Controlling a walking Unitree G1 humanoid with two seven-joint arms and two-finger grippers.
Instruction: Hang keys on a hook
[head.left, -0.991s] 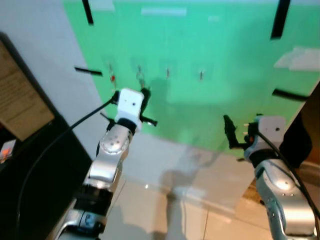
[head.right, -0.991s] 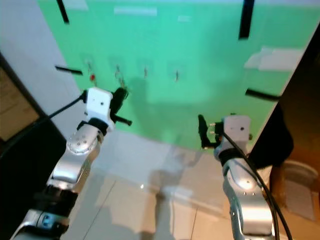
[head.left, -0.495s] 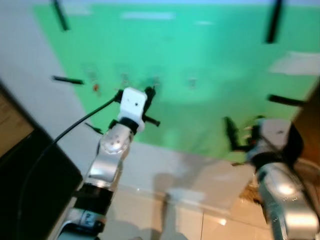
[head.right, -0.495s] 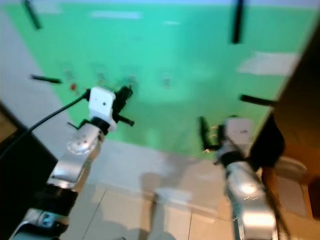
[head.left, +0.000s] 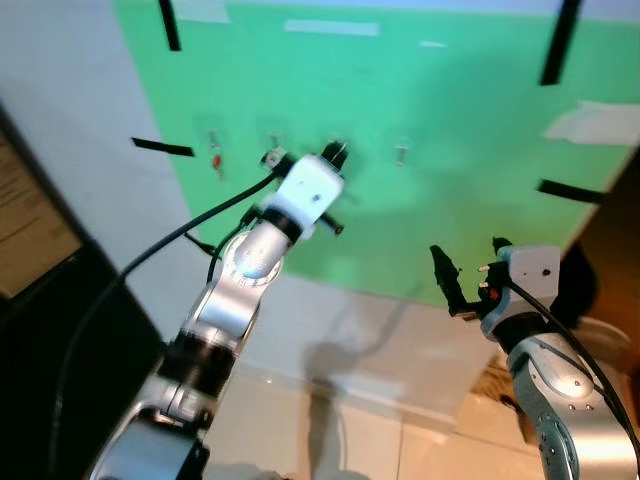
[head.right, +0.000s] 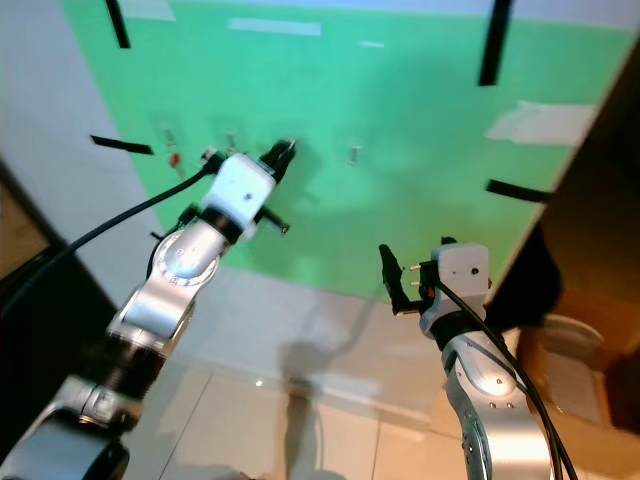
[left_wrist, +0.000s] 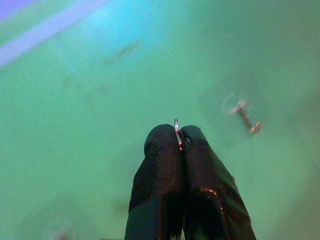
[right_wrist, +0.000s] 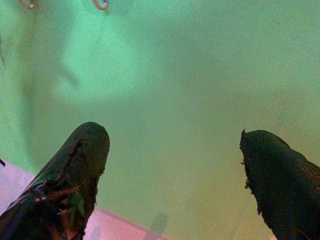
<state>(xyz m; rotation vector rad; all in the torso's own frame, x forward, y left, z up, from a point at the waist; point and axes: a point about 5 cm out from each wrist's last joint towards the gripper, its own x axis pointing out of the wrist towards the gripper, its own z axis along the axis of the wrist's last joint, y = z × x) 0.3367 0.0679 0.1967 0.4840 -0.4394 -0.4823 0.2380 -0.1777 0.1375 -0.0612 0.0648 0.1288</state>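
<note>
Green wall panel (head.left: 450, 150) with row of small hooks (head.left: 401, 152); left gripper (left_wrist: 179, 137) raised against panel near hooks, fingers pressed together on thin metal key ring (left_wrist: 176, 131); right gripper (right_wrist: 172, 150) low, spread wide, empty.

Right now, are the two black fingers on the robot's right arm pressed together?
No, the right gripper is open: its two black fingers stand well apart, with bare green wall between them.
</note>
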